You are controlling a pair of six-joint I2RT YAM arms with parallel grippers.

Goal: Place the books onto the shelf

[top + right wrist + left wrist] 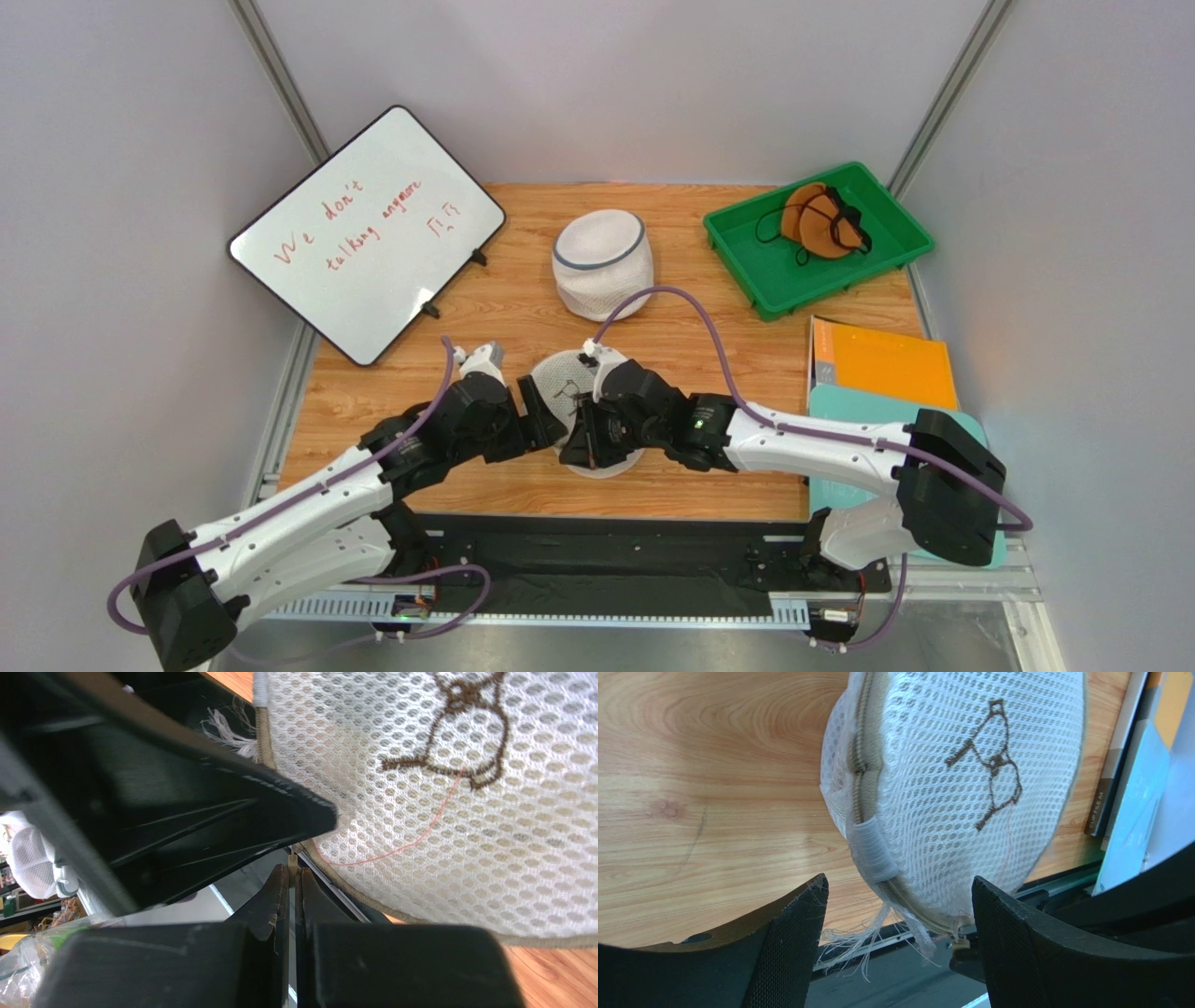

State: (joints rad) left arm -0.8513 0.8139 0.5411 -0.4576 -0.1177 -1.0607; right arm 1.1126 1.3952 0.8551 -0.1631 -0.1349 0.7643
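Two books lie at the table's right edge: an orange book (881, 361) and partly over it a teal book (873, 423); their edges show in the left wrist view (1120, 763). The shelf is out of view. Between the arms, a round white mesh pouch (572, 381) (962, 777) (456, 812) with a brown stitched figure is held up. My left gripper (544, 420) (899, 885) is open, its fingers either side of the pouch's zipper edge without touching it. My right gripper (584, 437) (291, 871) is shut on the small beige zipper pull (293, 859).
A whiteboard (368, 231) with red writing leans at the back left. A white mesh basket (603, 262) stands at the back centre. A green tray (898, 224) at the back right holds a brown pouch (821, 220). The black base rail (617, 560) runs along the near edge.
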